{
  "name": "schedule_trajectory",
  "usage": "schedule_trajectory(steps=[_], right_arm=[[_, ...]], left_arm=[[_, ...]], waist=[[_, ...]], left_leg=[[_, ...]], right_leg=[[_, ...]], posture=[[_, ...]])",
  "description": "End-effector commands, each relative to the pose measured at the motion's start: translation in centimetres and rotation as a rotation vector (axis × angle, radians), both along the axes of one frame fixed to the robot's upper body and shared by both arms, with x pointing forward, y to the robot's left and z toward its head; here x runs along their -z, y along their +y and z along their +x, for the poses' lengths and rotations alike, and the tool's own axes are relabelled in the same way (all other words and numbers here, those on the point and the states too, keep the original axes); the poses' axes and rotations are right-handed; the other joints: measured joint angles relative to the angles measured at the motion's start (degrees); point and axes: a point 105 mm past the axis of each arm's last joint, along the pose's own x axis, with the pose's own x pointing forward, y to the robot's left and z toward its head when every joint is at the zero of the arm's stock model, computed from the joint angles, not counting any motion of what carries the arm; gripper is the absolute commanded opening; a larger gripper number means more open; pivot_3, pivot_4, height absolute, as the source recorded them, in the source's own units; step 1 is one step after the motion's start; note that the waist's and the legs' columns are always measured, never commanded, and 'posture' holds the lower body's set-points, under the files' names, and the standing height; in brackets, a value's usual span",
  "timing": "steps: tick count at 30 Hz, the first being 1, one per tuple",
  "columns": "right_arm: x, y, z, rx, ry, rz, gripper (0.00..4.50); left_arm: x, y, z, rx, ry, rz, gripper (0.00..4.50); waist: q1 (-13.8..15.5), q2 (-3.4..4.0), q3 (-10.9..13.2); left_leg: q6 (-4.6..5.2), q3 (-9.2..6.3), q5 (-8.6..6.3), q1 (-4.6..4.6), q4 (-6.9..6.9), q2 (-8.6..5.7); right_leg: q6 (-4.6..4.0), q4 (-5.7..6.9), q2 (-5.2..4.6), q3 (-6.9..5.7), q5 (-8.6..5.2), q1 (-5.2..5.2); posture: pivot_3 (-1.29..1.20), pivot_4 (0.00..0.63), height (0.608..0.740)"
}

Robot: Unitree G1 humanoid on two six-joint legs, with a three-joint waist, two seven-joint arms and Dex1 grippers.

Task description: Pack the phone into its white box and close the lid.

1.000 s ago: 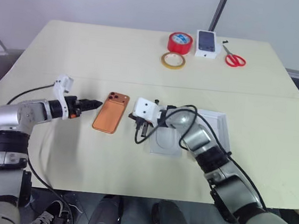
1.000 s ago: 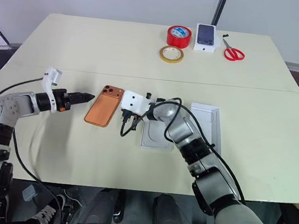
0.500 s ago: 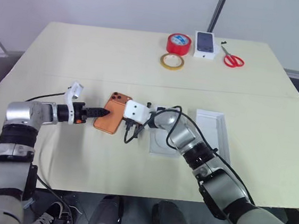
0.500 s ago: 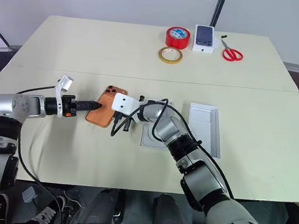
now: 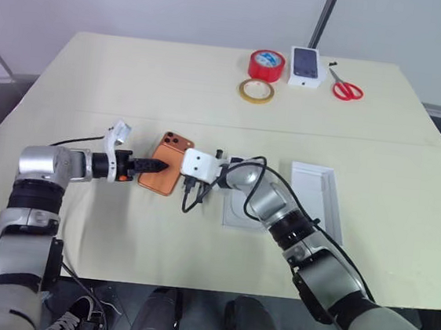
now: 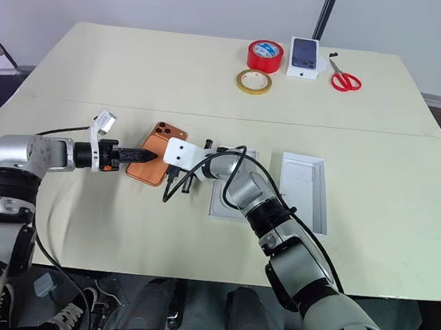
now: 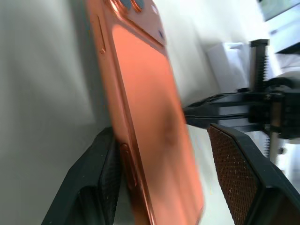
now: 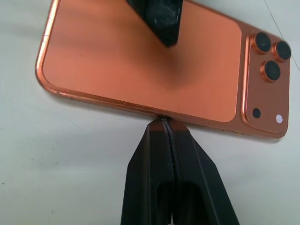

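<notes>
A: Phone [image 5: 164, 172] flat on the worktop [image 5: 134, 85], lenses up, well to the left of the white box [image 5: 312, 168]. Not packed yet.

B: Anything different from a second ago?

A: Yes. Left tool [image 5: 156, 164], then clear of the phone's left long edge, now straddles it. Jaws open, one finger against that edge, the other over the orange back and apart from it. No grip yet.

B: And the right tool?

A: Right tool [image 8: 162, 124] closed tight, tips against the opposite long edge. Just short of it before. Holds nothing.

B: Meaning for the task?

A: Probably a brace from the right while the left takes hold. Pick-up only about to begin. Box empty, and the flat insert [image 5: 244, 207] between phone and box.
</notes>
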Motion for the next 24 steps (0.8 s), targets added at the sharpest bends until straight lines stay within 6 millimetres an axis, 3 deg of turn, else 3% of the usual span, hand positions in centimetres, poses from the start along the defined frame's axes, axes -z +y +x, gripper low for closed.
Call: schedule_trajectory(steps=[1,8,11,21,24], right_arm=[[-0.4,0.6,-0.3,-0.024,-0.029,0.015,0.03],[-0.2,0.5,-0.5,-0.024,-0.023,0.015,0.03],[-0.2,0.5,-0.6,-0.028,-0.021,0.016,0.0],[0.1,0.5,-0.8,-0.034,-0.023,0.014,0.0],[0.2,0.4,-0.8,-0.035,-0.023,0.013,0.0]], left_arm=[[1.1,-1.4,-1.0,0.036,0.071,-0.064,2.94],[0.4,-0.2,-1.0,-0.008,0.062,-0.106,2.94],[0.4,0.2,-1.1,-0.024,0.061,-0.103,2.18],[0.0,0.7,-1.2,-0.057,0.067,-0.125,2.18],[-0.3,0.6,-1.3,-0.059,0.072,-0.139,1.25]], waist=[[-0.1,0.0,0.0],[-0.5,-0.01,0.0],[-0.6,-0.01,0.0],[-0.7,-0.02,0.0],[-0.7,-0.03,0.0]], left_leg=[[0.0,0.0,0.0,-0.01,0.0,0.0],[0.0,0.0,0.0,-0.05,-0.02,0.01],[-0.01,0.0,0.0,-0.08,-0.04,0.01],[-0.01,0.0,0.0,-0.1,-0.07,0.03],[-0.01,0.0,0.0,-0.1,-0.08,0.03]], right_leg=[[0.0,0.0,0.0,0.0,0.0,-0.01],[0.0,0.0,0.0,0.0,0.0,-0.07],[0.0,0.0,0.0,0.01,0.0,-0.13],[0.0,0.0,0.01,0.03,0.0,-0.17],[0.0,0.0,0.01,0.03,0.0,-0.19]], posture=[[0.0,0.15,0.74],[0.0,0.15,0.74],[0.0,0.15,0.74],[0.0,0.15,0.74],[0.0,0.15,0.74]])
